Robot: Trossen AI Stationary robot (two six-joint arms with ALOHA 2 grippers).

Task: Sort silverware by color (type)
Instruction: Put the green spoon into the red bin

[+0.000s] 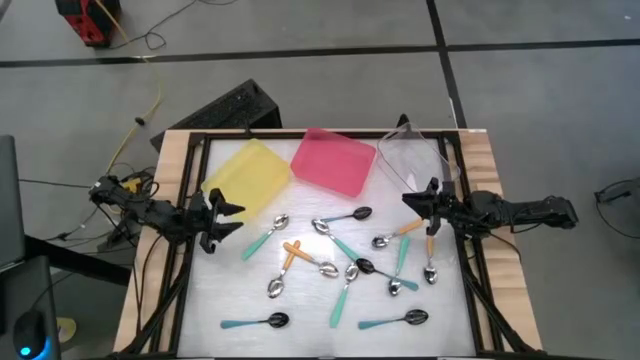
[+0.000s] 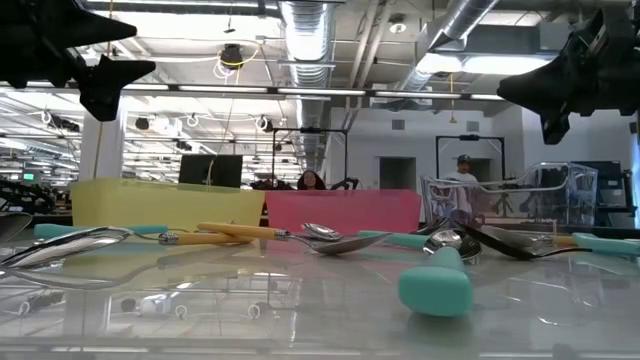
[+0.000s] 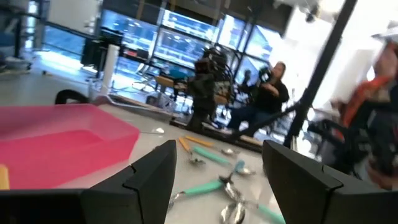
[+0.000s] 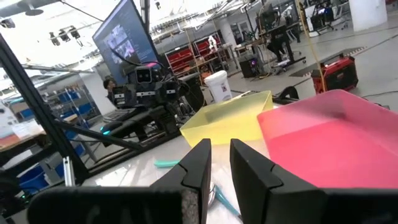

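left gripper (image 1: 232, 216): my fingers wide apart, nothing in them, hanging above the table's left edge by the yellow tray (image 1: 246, 175)

right gripper (image 1: 412, 203): fingers just a slit apart, empty too, up by the clear tray (image 1: 413, 152)

trays: yellow, pink tray (image 1: 334, 160), clear along the far side, none with anything inside

spoons (image 1: 343, 258): all loose on the table (image 1: 300, 310), teal and orange handles mixed

low view only: a person (image 2: 311, 180) behind the pink tray

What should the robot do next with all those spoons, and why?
Probably lower the left claw onto the teal-handled spoon closest to it. The claw is open and empty and hangs above the table, the spoons lie scattered and mixed, and the yellow tray right beside it looks empty.
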